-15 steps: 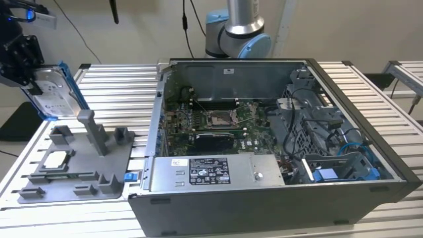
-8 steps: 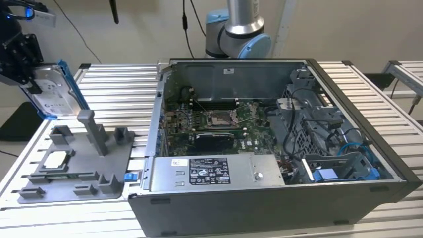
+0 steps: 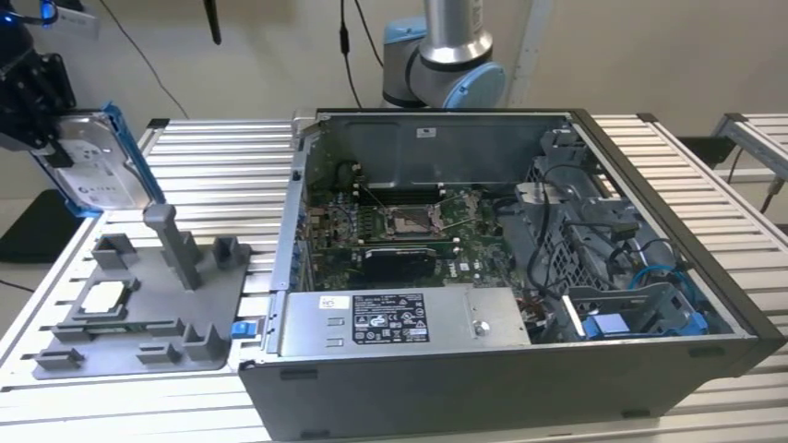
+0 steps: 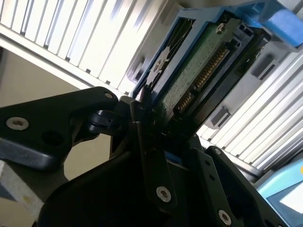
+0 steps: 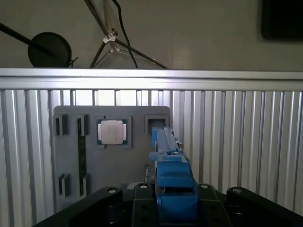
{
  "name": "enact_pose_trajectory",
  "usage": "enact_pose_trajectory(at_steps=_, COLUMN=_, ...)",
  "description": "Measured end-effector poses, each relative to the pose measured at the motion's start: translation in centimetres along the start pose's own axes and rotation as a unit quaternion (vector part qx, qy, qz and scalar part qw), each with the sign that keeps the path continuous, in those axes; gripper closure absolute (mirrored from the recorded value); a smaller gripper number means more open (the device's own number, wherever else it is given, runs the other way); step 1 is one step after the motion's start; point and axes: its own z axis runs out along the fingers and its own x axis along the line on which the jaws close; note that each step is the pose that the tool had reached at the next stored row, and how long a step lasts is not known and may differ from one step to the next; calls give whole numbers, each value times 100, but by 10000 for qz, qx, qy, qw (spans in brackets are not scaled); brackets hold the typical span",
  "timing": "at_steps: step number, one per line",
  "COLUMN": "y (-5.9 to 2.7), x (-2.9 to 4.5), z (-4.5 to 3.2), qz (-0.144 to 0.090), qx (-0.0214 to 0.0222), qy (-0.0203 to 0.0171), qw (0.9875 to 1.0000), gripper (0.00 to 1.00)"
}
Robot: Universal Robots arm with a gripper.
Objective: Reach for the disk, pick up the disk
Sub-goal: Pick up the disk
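The disk (image 3: pixel 101 171), a silver-grey drive with a white label and a bright blue frame, hangs on edge in the air at the exterior view's far left, above the grey fixture tray (image 3: pixel 148 309). My gripper (image 3: pixel 52 146) is shut on its upper end. In the second wrist view the disk's green circuit board (image 4: pixel 199 71) and blue frame sit clamped between my black fingers (image 4: pixel 147 142). In the first wrist view the disk's blue edge (image 5: pixel 171 172) rises from the gripper (image 5: pixel 174 204) over the tray (image 5: pixel 111 165).
An open computer case (image 3: pixel 493 277) stands to the exterior view's right of the tray. The tray carries an upright grey post (image 3: pixel 173 245), a small square chip (image 3: pixel 101 297) and a green memory stick (image 3: pixel 242 329). The arm's base (image 3: pixel 441 60) stands behind the case on the slatted table (image 3: pixel 228 152).
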Motion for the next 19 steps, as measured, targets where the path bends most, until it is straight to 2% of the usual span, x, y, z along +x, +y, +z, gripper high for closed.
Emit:
enact_pose_trajectory(at_steps=12, y=-5, x=-17, z=-195, qz=0, qx=0, qy=0, qw=10000, gripper=100)
enact_pose_trajectory(at_steps=19, y=-7, x=-24, z=-280, qz=0, qx=1, qy=0, qw=10000, gripper=100)
